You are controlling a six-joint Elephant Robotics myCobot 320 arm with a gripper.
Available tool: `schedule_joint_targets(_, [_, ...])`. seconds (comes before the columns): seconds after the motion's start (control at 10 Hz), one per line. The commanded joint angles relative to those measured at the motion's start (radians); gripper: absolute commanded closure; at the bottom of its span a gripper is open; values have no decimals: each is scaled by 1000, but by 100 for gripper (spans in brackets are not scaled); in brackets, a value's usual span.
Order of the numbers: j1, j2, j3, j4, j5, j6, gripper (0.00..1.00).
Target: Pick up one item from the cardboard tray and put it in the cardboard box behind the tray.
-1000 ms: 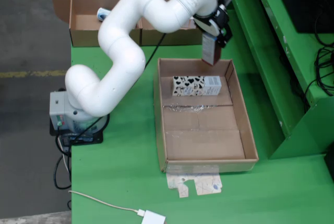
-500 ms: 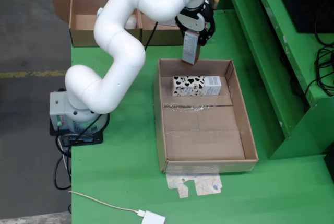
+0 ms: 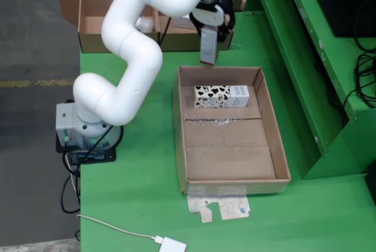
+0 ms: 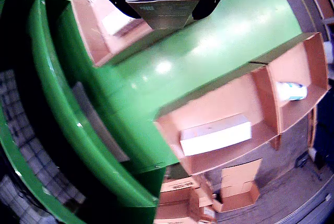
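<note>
Tool (image 3: 209, 29) moved left, clenched on carton (image 3: 208, 47); tray (image 3: 267, 114) holds cow-print carton (image 3: 221, 96); box (image 4: 261, 91) holds white pack (image 4: 215, 134)

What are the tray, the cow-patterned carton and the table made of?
Tray: plain brown cardboard, matte, with flap seams and shiny clear tape. Carton: apparently printed paperboard with a slight sheen. Table: green-painted, fairly smooth; the gripper camera shows glare on it, but what lies under the paint is unclear.
</note>
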Motion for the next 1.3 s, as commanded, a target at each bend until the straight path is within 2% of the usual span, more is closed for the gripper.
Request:
schedule_joint_targets(0.0, [69, 57, 26, 48, 0, -48, 100])
schedule_joint_targets(0.4, [150, 55, 26, 90, -19, -73, 100])
schedule_joint_targets(0.5, [258, 81, 26, 86, -31, -112, 100])
schedule_joint_targets(0.6, [258, 81, 26, 86, -31, -112, 100])
schedule_joint_targets(0.9, [329, 130, 26, 8, -26, -133, 100])
schedule_joint_targets(1.0, [419, 164, 26, -39, -32, -131, 100])
schedule_joint_targets(1.2, [419, 164, 26, -39, -32, -131, 100])
